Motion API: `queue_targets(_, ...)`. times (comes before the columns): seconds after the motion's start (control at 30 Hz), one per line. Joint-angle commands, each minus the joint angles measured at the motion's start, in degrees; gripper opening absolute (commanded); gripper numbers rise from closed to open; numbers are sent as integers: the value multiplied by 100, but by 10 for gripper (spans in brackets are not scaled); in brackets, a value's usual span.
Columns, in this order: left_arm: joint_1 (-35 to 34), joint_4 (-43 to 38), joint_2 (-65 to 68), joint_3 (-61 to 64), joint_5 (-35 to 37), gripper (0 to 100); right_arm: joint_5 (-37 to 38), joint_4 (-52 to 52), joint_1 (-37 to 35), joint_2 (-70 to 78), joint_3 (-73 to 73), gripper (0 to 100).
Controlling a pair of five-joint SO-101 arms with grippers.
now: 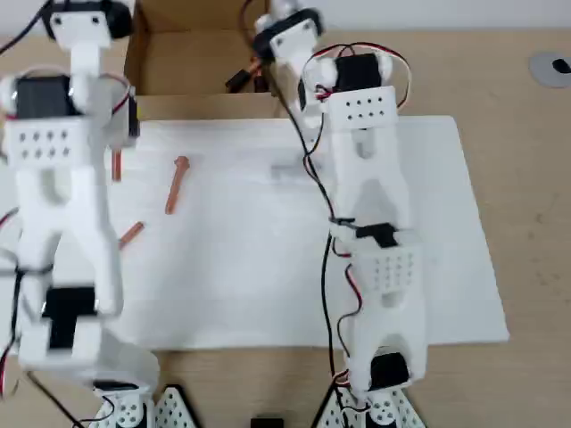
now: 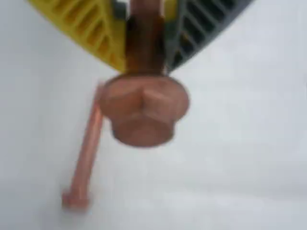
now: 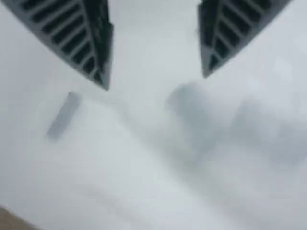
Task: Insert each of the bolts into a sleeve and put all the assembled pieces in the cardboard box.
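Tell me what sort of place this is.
Probably a robotics test bench: two white robot arms on a wooden table, copper bolts on a white sheet, a cardboard box.

A big white sheet (image 1: 241,276) lies flat across the middle of the tan wooden table (image 1: 522,196), with bare wood showing along its right side and its near edge. Out at the far right of the table, well apart from the sheet, sits a round grey disc (image 1: 548,69) with a dark mark on it, cut by the picture's edge.
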Motion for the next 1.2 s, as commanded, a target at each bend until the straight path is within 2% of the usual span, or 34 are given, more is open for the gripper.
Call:
queue_targets(0.0,9,-369,-1569,1231,-9,10,396,79,-84,-866,840,156)
queue_targets(0.07,-70,-712,-2149,1899,-35,10,484,79,-57,-1068,1253,156)
queue_targets(0.3,-70,-1732,-3697,4105,-53,9,1820,79,-470,-1569,3125,156)
queue_targets(0.53,-70,-1952,-4198,4967,-167,8,2136,53,-945,-1604,3864,156)
queue_targets(0.7,-70,-1952,-4198,4985,-167,8,2154,26,-971,-1499,3855,155)
queue_targets(0.87,-70,-2092,-4198,5108,-167,8,2154,-211,-831,-796,3662,155)
queue_targets(1.17,-88,-2119,-4215,5292,-158,8,2286,-26,-804,804,1235,156)
